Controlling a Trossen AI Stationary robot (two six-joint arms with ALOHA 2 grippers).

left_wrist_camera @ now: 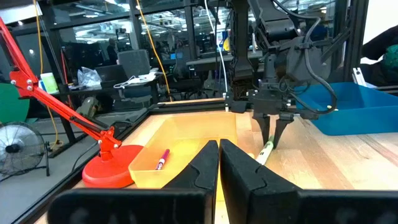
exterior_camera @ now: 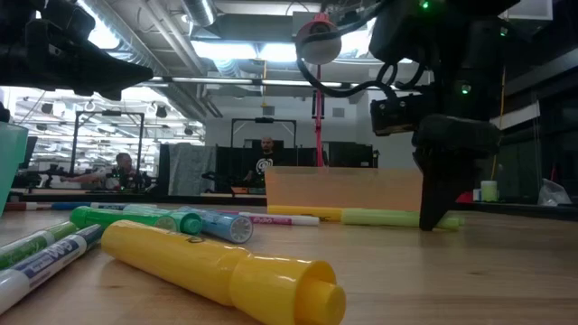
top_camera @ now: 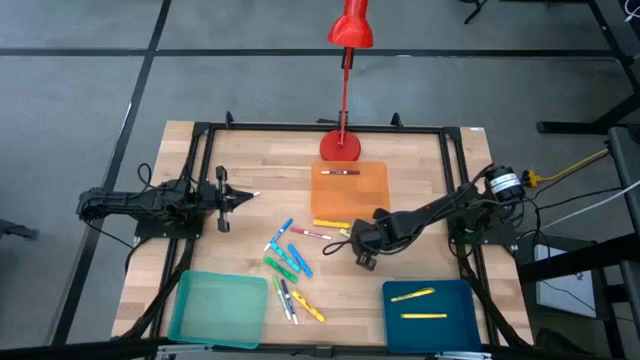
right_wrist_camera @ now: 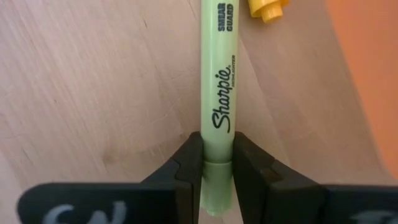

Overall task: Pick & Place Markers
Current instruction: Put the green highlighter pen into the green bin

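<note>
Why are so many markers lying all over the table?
Nothing looks broken. The loose markers are scattered at mixed angles on the table, waiting to be sorted. The right gripper is shut on a pale green marker lying beside the orange tray.

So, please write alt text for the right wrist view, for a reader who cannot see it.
The right gripper is shut on a pale green Sharpie highlighter lying on the wooden table. A yellow marker's end and an orange tray's edge show beyond.
</note>
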